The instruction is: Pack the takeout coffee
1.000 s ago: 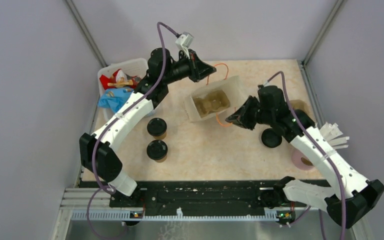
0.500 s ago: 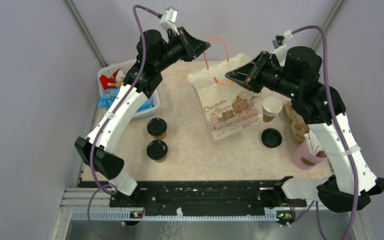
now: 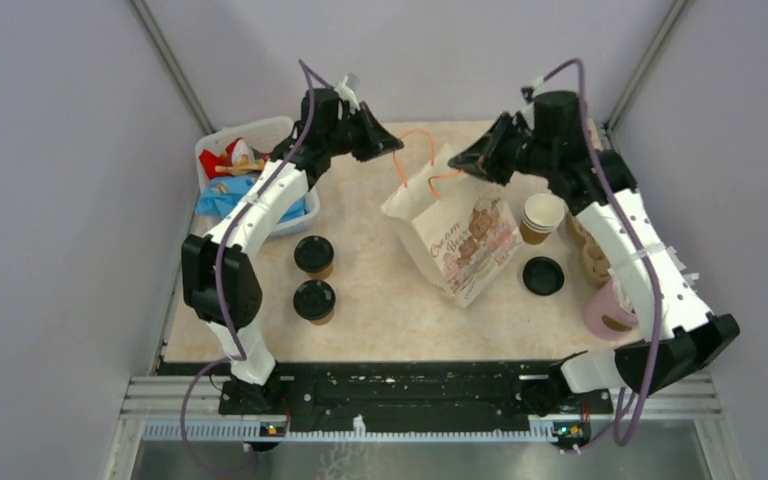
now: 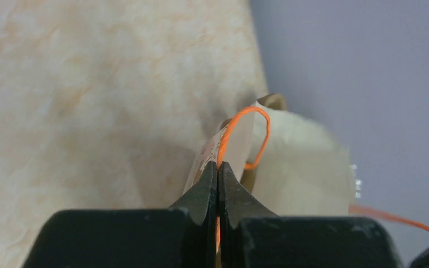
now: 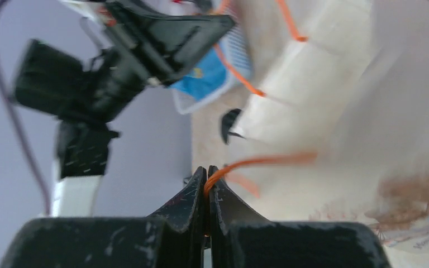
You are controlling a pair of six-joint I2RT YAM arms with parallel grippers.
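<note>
The far cup [image 3: 313, 255] and near cup [image 3: 314, 300], both lidded, stand just beside each other on the table [image 3: 380, 320], left of the bag [image 3: 460, 240] and apart from it. The left gripper [image 4: 218, 166] is pinched tight on one orange handle [image 4: 240, 118]. The right gripper [image 5: 206, 170] is pinched on the other handle [image 5: 268, 161]. The bag hangs tilted between them. An open cup [image 3: 542, 215] and a loose lid [image 3: 543, 275] sit right of the bag.

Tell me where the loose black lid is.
In the top view, the loose black lid lies on the table's right side, beside the paper bag, nearer the arm bases than the open cup.
</note>
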